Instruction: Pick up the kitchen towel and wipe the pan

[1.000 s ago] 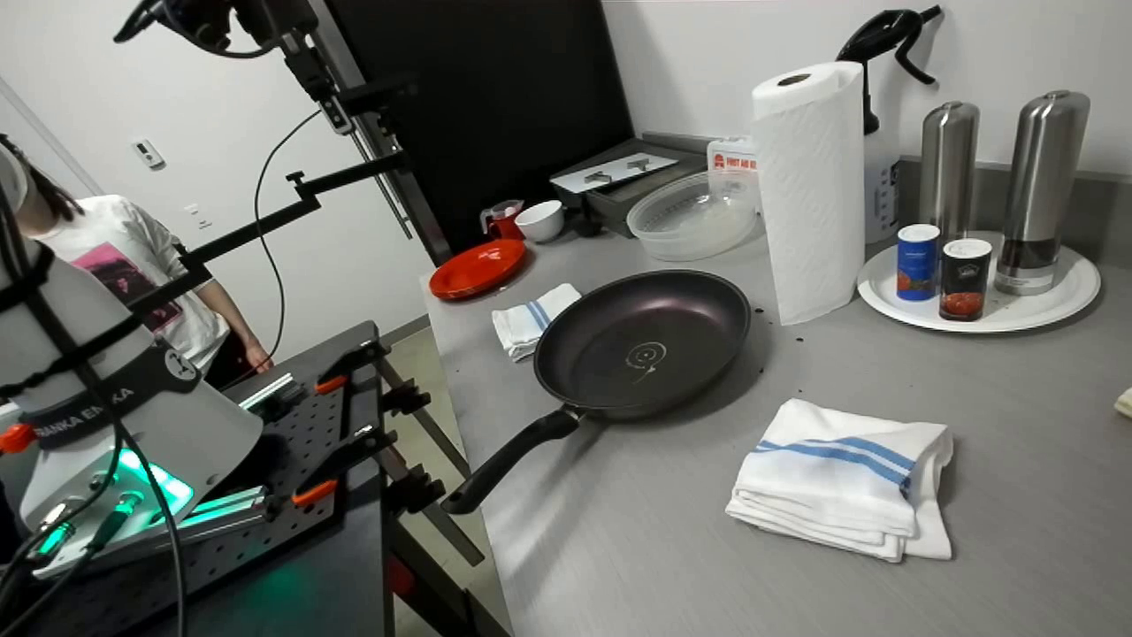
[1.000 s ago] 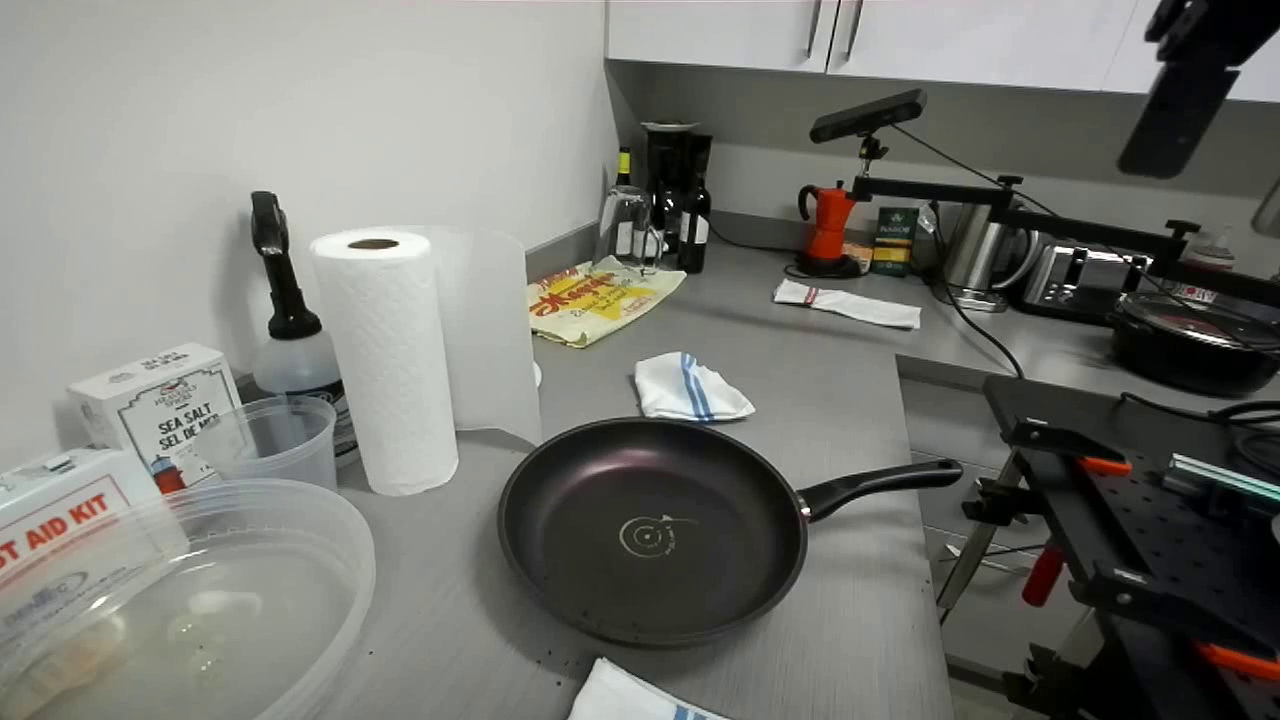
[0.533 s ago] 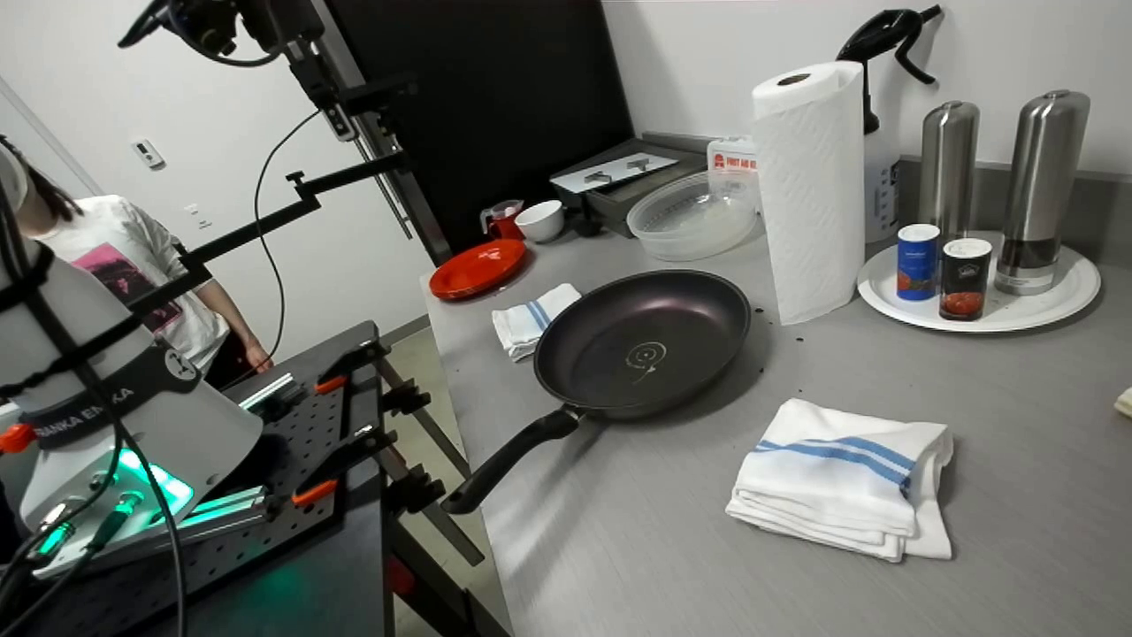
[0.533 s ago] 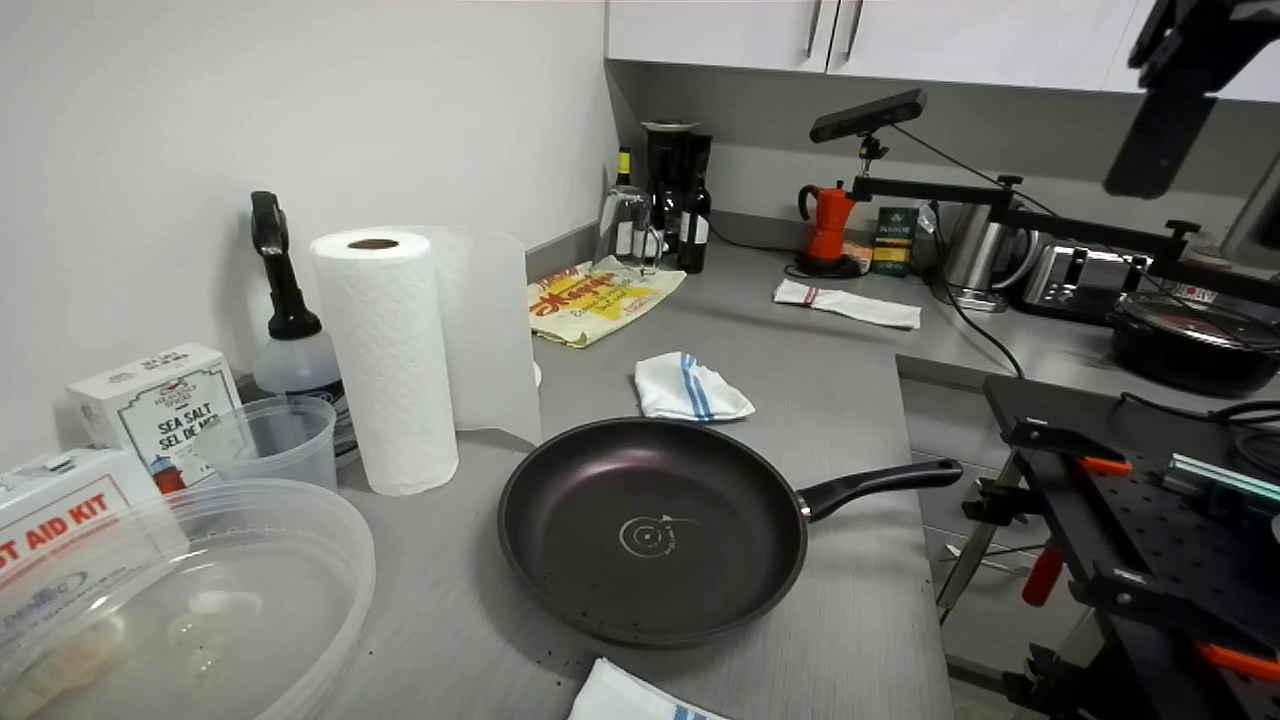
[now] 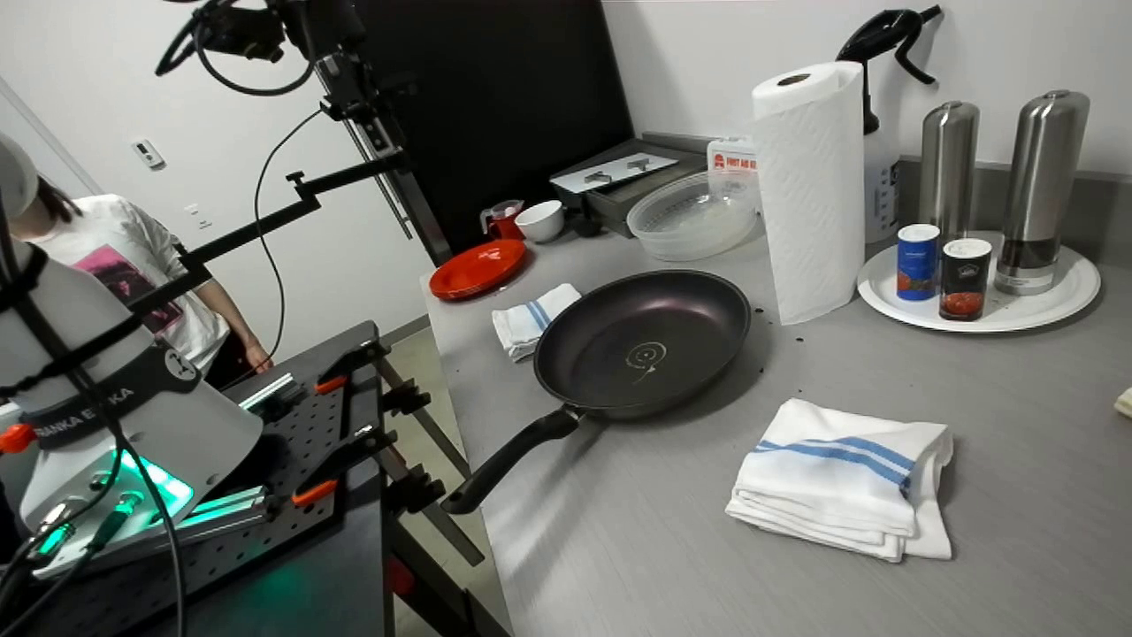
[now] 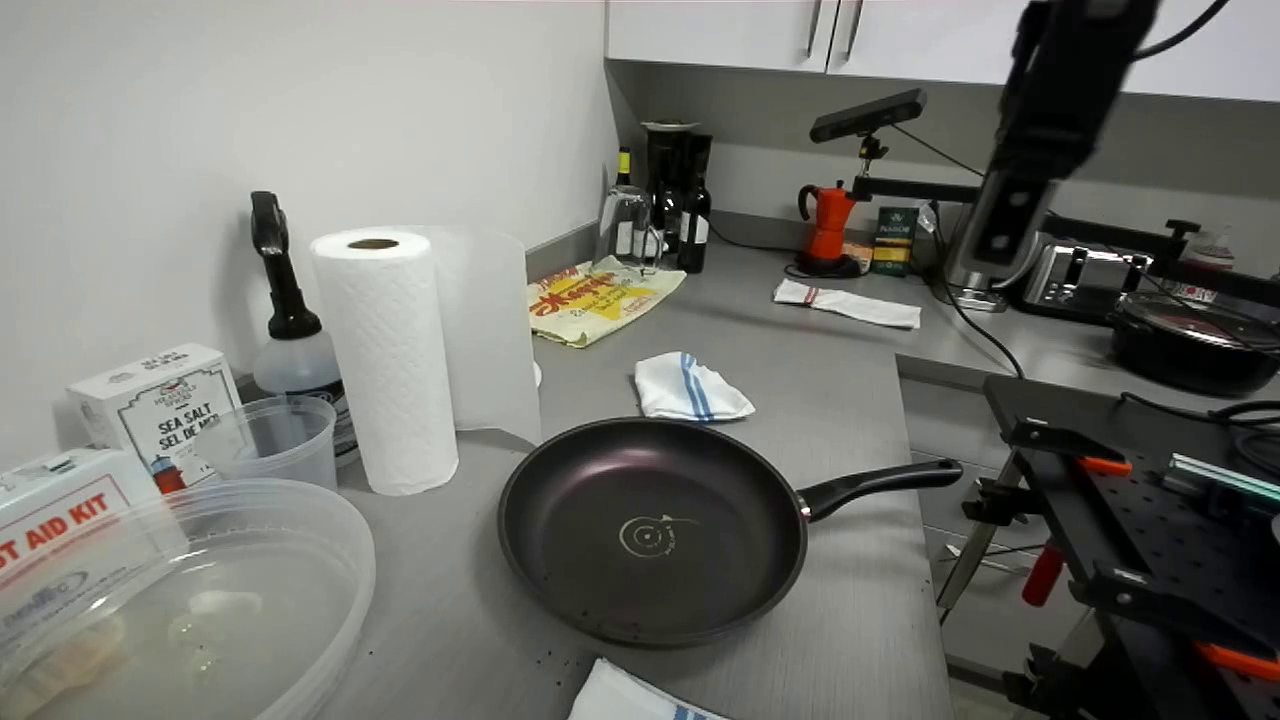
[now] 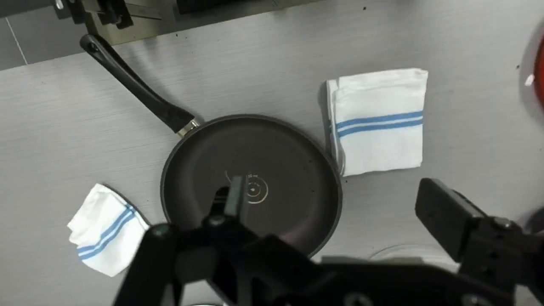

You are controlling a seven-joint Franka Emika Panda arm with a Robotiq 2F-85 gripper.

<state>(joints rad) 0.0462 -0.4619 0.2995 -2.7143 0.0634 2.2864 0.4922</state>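
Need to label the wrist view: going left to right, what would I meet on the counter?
Loosely folded blue-striped towel → pan → squarely folded blue-striped towel → red plate, partly cut off.

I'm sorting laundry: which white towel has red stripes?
The far towel, near the red-orange moka pot; the two towels beside the pan have blue stripes.

White arm base (image 5: 208,425), black lettered band (image 5: 146,383), green glow (image 5: 170,478), dark cables (image 5: 178,571), black gripper (image 7: 333,191)

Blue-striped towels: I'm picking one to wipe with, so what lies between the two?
The pan lies between them; the wrist view shows it from above, and both exterior views agree.
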